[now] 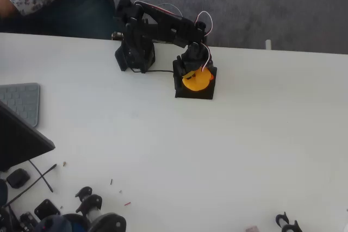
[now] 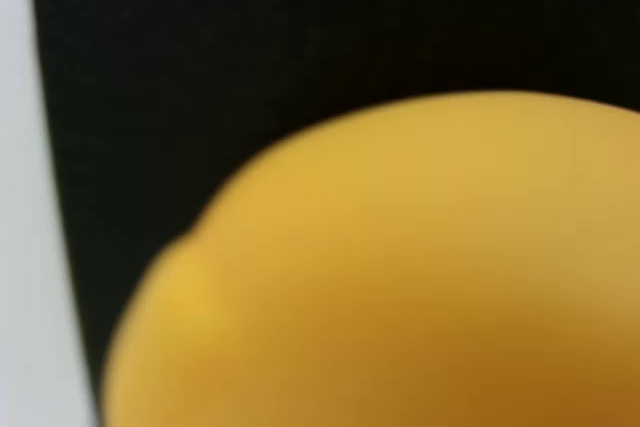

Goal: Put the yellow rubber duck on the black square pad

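Where the end effector (image 1: 194, 70) hangs, the yellow rubber duck (image 1: 196, 80) seemingly lies beneath.

The overhead view looks straight down on the white table (image 1: 228, 150), arm base toward 12 o'clock. The wrist view sits very close above the yellow rubber duck (image 2: 400, 277) and black square pad (image 2: 250, 57), which both views share.

In the wrist view the duck (image 2: 400, 277) is a close yellow blur, cut off by the right and bottom edges; no beak can be made out. The pad (image 2: 250, 57) runs out past the top edge. In the overhead view the claw (image 1: 194, 71) covers the pad's (image 1: 194, 94) far part, and its jaw state cannot be told.
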